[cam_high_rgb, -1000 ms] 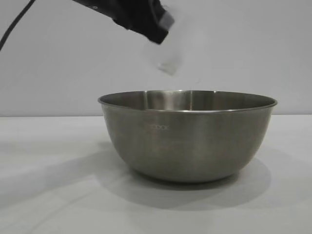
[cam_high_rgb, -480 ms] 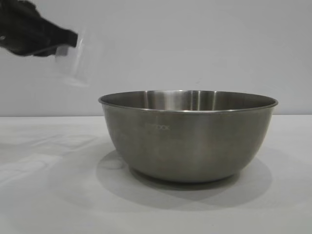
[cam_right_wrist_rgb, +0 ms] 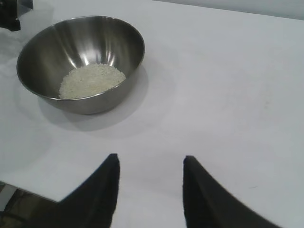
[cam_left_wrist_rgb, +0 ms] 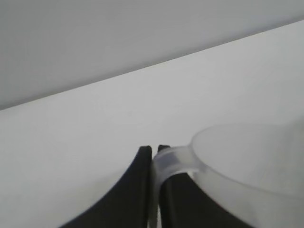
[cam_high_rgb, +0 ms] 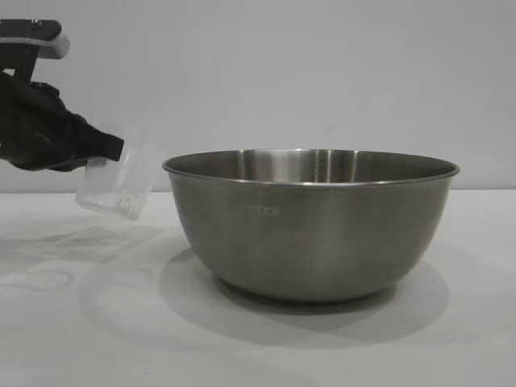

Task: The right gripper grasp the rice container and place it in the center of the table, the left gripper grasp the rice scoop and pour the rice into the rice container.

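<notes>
The steel rice container point(cam_high_rgb: 310, 222) stands on the white table point(cam_high_rgb: 89, 322) in the middle of the exterior view. In the right wrist view it point(cam_right_wrist_rgb: 114, 42) holds a pale heap of rice point(cam_right_wrist_rgb: 91, 80). My left gripper point(cam_high_rgb: 109, 149) is at the left, shut on the loop handle of the clear rice scoop point(cam_high_rgb: 119, 187), which hangs just above the table left of the bowl with a few grains in its bottom. The left wrist view shows the gripper point(cam_left_wrist_rgb: 154, 151) pinching the handle of the scoop point(cam_left_wrist_rgb: 247, 161). My right gripper point(cam_right_wrist_rgb: 151, 161) is open and empty, away from the bowl.
A plain pale wall point(cam_high_rgb: 322, 72) stands behind the table. In the right wrist view, the table's near edge point(cam_right_wrist_rgb: 19, 192) shows at the corner, with bare white tabletop point(cam_right_wrist_rgb: 228, 95) beside the bowl.
My left gripper has carried the scoop from above the bowl's rim out to the left and down to just above the table, turning it back upright. The bowl has not moved.
</notes>
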Robot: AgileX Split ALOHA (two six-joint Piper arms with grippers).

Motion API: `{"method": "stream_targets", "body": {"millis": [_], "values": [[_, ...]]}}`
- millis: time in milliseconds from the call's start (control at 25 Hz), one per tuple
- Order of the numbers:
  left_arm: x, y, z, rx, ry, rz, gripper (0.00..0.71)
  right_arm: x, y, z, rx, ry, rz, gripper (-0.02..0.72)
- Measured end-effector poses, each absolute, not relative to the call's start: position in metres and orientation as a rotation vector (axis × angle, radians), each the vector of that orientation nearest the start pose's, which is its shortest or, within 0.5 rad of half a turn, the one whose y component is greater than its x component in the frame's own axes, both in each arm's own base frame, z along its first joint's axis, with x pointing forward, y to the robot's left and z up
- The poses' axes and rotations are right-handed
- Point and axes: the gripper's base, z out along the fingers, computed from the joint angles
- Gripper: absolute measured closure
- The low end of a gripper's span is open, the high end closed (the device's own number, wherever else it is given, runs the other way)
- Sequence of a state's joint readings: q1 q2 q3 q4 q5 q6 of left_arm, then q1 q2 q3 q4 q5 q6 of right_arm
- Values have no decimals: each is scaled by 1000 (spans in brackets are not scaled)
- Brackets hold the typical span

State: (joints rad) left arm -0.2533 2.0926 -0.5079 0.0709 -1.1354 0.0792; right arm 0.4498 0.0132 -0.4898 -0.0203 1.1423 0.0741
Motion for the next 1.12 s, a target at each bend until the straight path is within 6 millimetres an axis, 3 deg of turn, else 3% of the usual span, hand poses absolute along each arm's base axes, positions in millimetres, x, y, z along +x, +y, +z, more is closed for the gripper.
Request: {"method": "stream_targets", "body": {"millis": [80,120,160,200,320,480,520,720,840,1120], "values": [[278,-79,61,406,1937,-163,710,-4,-4,268,-402,2124,279,438],[273,-78,59,409,1954,-163,664,-4,-4,268,-402,2124,279,438],[269,-77,58,414,1968,-164,664,-4,-4,268,-402,2124,279,438],[264,-76,56,421,1986,-166,595,-4,-4,268,-402,2124,279,438],[255,-73,53,426,2007,-169,514,-4,-4,268,-402,2124,279,438],[245,-71,55,415,2024,-168,532,-4,-4,268,-402,2124,279,438],[243,-69,55,382,2035,-171,491,-4,-4,268,-402,2124,279,438],[242,-48,63,59,2053,-60,506,-4,-4,268,-398,2125,281,438],[244,-37,71,-34,2025,-8,506,-4,-4,268,-398,2125,281,438],[250,0,76,-179,1996,-119,506,-4,-4,268,-398,2125,281,438]]}}
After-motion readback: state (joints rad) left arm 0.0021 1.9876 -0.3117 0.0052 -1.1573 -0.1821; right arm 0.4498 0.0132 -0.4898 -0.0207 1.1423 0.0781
